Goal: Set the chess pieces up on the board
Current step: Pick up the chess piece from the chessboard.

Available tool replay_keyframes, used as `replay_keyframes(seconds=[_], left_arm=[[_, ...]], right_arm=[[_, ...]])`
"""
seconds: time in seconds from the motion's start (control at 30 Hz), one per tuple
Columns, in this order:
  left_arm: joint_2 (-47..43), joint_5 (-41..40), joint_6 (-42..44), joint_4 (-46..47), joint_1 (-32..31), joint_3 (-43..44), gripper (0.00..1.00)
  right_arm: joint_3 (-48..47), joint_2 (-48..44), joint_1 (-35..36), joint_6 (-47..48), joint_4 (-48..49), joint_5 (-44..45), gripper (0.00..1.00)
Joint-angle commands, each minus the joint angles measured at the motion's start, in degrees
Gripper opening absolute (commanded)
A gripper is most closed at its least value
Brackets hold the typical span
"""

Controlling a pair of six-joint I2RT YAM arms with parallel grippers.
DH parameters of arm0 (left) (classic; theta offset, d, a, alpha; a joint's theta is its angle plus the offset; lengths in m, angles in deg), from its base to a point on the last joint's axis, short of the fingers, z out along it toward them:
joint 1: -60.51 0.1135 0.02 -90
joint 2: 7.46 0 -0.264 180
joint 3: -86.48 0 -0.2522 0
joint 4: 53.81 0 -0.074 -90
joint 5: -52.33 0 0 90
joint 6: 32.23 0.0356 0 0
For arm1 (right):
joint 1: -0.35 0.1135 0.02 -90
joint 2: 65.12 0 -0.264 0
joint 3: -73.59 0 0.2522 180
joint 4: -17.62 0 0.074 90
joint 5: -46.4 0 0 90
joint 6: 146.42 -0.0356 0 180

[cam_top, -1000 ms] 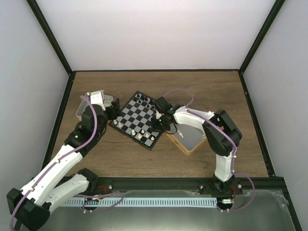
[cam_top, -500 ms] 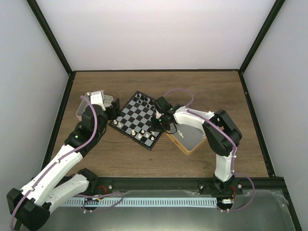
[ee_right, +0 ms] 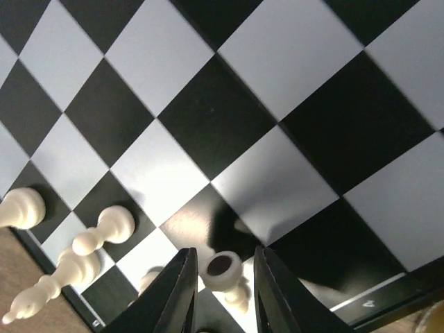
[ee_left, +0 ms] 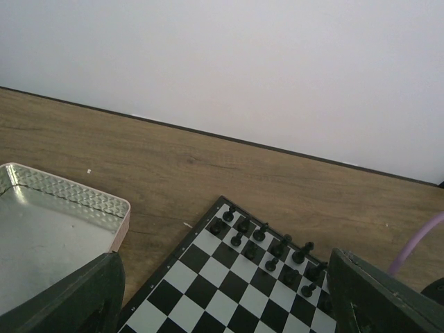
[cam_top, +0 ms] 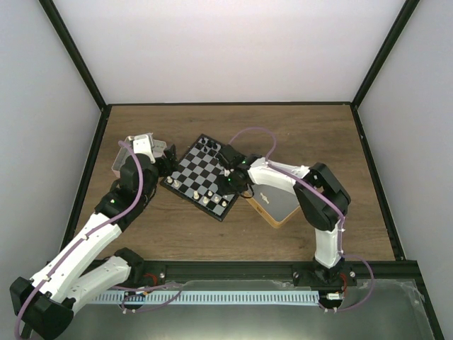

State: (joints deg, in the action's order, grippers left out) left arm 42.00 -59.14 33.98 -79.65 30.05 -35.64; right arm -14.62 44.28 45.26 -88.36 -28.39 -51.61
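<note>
Cream-white, the chess piece [ee_right: 226, 272] lies tipped over, toward the board's [cam_top: 195, 173] 4 o'clock side beside other cream pieces [ee_right: 104, 229]. The right fingers [ee_right: 182, 291] are parted just enough to leave slim gaps either side, so I'd say it is about to be gripped, not carried. Left fingers [ee_left: 69, 298] hang wide open and empty at the board's 10 o'clock side, likely awaiting their turn.

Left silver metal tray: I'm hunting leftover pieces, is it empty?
Empty where visible: the silver metal tray shows only bare floor; the rest is hidden.
</note>
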Motion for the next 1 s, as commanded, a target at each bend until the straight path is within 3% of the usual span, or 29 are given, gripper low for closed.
replay_keyframes(seconds=[0.0, 0.63, 0.97], left_arm=[[-0.23, 0.29, -0.09, 1.27, 0.25, -0.45, 0.82], [-0.15, 0.43, -0.16, 1.27, 0.25, -0.6, 0.82], [-0.13, 0.65, -0.08, 1.35, 0.27, -0.4, 0.82]], right_arm=[[-4.15, 2.09, 1.15, 1.28, -3.4, 6.09, 0.25], [-7.1, 4.49, 3.33, 0.34, -8.98, 10.38, 0.24], [-6.39, 3.32, 3.4, -2.17, -5.93, 11.03, 0.13]])
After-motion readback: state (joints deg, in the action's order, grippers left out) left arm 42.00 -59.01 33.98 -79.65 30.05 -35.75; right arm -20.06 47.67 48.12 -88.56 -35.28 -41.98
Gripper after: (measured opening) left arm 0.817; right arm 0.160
